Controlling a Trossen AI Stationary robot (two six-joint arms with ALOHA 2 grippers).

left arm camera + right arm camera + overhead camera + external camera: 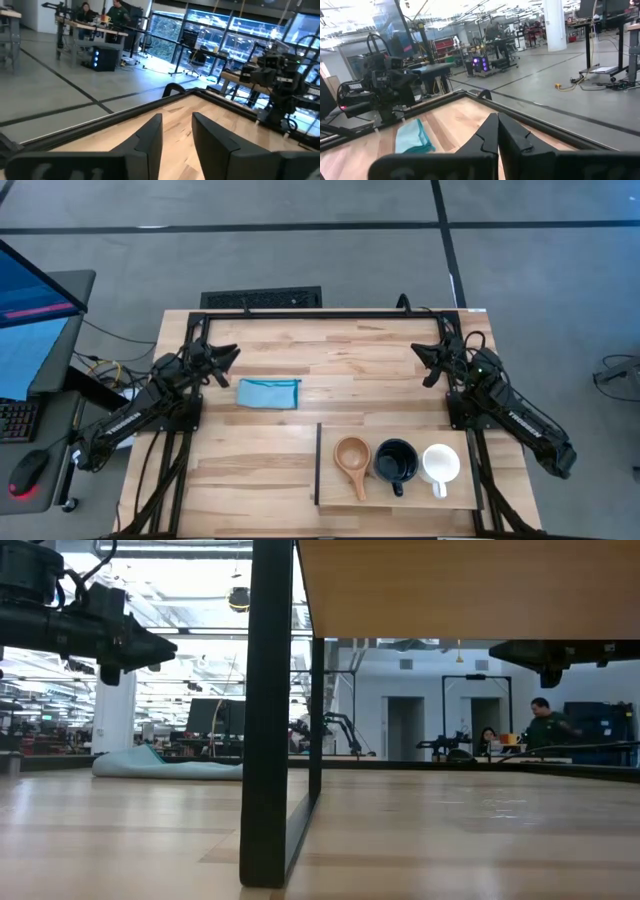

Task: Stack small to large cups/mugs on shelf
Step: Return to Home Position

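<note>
At about five o'clock on the bench (250, 465) in the high view, the shelf (335, 492) carries all three cups in a row running from nine to three. The tan wooden cup (352, 455) is first, the glossy black mug (396, 462) is just beside it, and the white mug (440, 464) stands at the three o'clock end. Each is upright with its handle toward six o'clock. Nothing is left to carry, so I judge the placing done and the step in hand to be the return to a rest pose. The next move calls for no grasp, only for each arm to fold away without swinging over the shelf. No cup is between or near either pair of jaws. The right jaws lie at roughly twelve o'clock of the white mug, well apart from it, closed on nothing with their tips meeting in the right wrist view. The left jaws, at about ten o'clock of the wooden cup and farther off, are parted a little and empty, with bare wood showing in the gap. A blue cloth (269, 393) lies on the planks between the left jaws and the shelf. The left arm (130, 420) stretches back toward eight o'clock, the right arm (510, 415) toward four.
</note>
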